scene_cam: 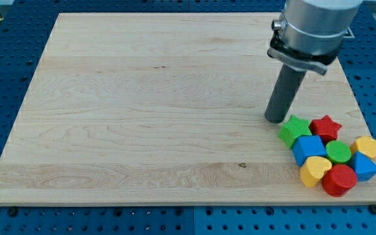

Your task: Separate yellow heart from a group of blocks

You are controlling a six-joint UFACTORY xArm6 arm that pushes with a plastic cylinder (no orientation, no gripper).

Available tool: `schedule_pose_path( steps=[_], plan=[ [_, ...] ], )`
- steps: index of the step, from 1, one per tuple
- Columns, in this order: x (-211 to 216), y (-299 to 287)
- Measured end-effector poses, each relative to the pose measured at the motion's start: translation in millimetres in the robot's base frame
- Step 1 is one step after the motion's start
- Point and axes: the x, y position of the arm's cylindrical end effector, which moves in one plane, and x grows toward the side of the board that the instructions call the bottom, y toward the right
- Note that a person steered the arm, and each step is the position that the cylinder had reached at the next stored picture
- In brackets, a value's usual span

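The yellow heart [314, 170] lies near the view's bottom right, at the lower left edge of a tight group of blocks. It touches a blue cube [307, 149] above it and a red cylinder [339, 180] to its right. The group also holds a green star [296, 130], a red star [326, 126], a green cylinder [338, 152], a blue block [365, 167] and a yellow block [369, 146]. My tip [276, 119] rests on the board just left of and above the green star, apart from the yellow heart.
The wooden board [142, 111] lies on a blue perforated table [5, 85]. The group of blocks sits close to the board's right and bottom edges. The arm's grey body [312, 29] hangs over the board's top right corner.
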Motion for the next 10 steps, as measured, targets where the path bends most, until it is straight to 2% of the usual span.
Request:
schedule_pose_path(
  steps=[1, 2, 3, 4, 5, 6, 8, 10],
  plan=[
    [-22.5, 13.6],
    [-38.9, 55.5],
    [-35.1, 122.9],
    [-3.8, 176.3],
    [26.4, 202.2],
    [31.0, 202.7],
    [95.9, 190.6],
    [118.5, 190.4]
  ],
)
